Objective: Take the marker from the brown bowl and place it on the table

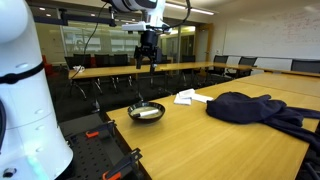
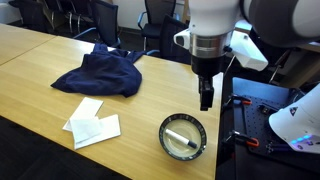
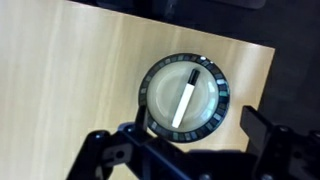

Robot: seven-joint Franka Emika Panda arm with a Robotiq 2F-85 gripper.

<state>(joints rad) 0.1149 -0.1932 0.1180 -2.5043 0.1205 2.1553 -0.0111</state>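
The brown bowl (image 1: 146, 112) (image 2: 184, 137) (image 3: 186, 97) sits on the light tan table (image 1: 215, 140) (image 2: 40, 90) near its edge. The white marker (image 2: 181, 138) (image 3: 185, 98) (image 1: 148, 113) lies inside the bowl, its dark cap end pointing away in the wrist view. My gripper (image 1: 147, 62) (image 2: 206, 100) (image 3: 195, 145) hangs well above the bowl, fingers pointing down, open and empty.
A dark blue heap of cloth (image 1: 250, 108) (image 2: 102, 72) lies on the table beyond the bowl. White paper pieces (image 1: 187, 97) (image 2: 92, 124) lie between them. A black mounting plate with red clamps (image 1: 100, 150) (image 2: 262, 140) borders the table edge. Further tables with chairs (image 1: 140, 70) stand behind.
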